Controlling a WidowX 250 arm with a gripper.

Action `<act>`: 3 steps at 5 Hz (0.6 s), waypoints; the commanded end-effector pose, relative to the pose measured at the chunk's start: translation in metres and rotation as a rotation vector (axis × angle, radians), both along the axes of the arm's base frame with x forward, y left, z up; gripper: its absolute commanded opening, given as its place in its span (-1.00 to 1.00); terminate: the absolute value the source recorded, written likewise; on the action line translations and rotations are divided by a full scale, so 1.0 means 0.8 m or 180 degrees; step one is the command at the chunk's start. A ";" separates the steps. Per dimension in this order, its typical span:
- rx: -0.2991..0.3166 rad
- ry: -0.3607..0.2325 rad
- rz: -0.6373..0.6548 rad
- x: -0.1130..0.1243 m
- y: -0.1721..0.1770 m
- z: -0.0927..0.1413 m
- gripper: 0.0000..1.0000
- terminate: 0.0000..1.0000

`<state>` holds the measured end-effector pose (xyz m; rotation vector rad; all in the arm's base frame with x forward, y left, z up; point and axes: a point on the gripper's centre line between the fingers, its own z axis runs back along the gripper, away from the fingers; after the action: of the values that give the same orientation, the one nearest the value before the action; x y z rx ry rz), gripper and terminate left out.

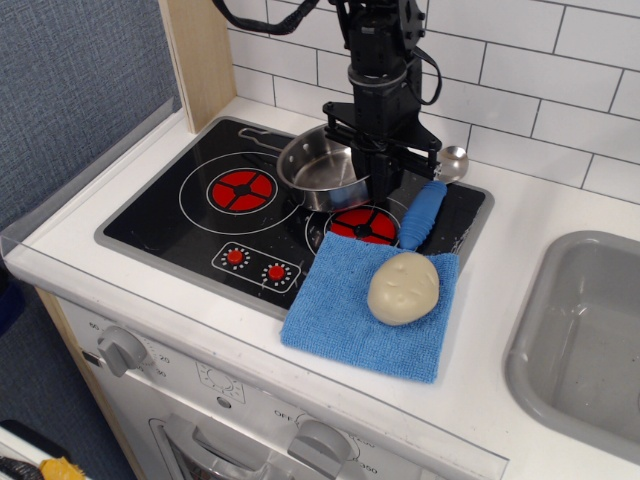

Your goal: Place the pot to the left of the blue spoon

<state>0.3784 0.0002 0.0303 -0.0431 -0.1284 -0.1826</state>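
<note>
The pot (318,166) is a small shiny steel saucepan with a wire handle pointing back left. It sits level over the black stove top (170,215), between the two red burners. My gripper (372,190) is shut on the pot's right rim, with the black arm coming down from above. The blue spoon (427,205) lies to the right of the pot, blue handle toward me and silver bowl (450,160) toward the tiled wall. Whether the pot rests on the stove or hangs just above it I cannot tell.
A blue square cloth (368,305) lies at the stove's front right with a beige rounded object (403,287) on it. A grey sink basin (590,335) is at the right. A wooden panel (200,55) stands at the back left. Stove knobs (255,265) are near the front edge.
</note>
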 end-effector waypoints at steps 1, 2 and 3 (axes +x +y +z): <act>-0.0030 -0.0234 0.0078 0.011 0.001 0.034 1.00 -1.00; -0.0050 -0.0330 0.0047 0.012 -0.007 0.052 1.00 -1.00; -0.0017 -0.0380 0.0075 0.007 -0.017 0.076 1.00 -1.00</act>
<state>0.3807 -0.0070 0.0646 -0.0452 -0.1697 -0.1530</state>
